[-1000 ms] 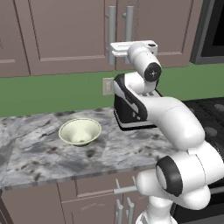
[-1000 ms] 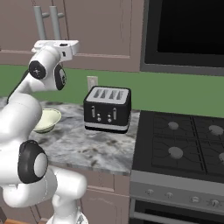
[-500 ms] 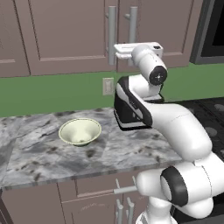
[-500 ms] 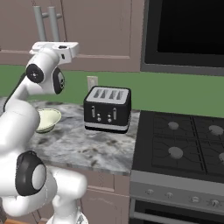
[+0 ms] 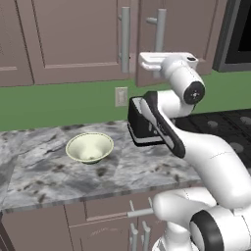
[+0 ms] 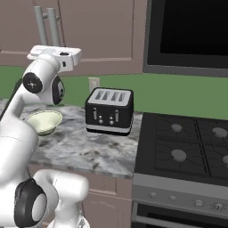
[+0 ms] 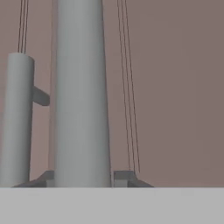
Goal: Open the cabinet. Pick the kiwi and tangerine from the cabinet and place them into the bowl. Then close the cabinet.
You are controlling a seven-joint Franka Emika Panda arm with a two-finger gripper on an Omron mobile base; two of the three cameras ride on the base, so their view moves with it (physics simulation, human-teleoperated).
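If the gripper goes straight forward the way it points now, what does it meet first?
Most likely nothing new: the gripper already has the right door's silver bar handle between its fingers. Straight behind the handle is the cabinet door panel, though the depth is hard to judge.

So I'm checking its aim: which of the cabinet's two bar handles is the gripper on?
The right door's handle: the gripper straddles it, with the left door's handle off beside it.

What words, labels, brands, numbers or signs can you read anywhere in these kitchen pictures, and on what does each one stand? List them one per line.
None: no readable text in any view.
Toaster: small pale knobs on its front, no legible marks.
Stove: knobs along the front edge, no legible marks.
Cabinet, bowl: plain surfaces.
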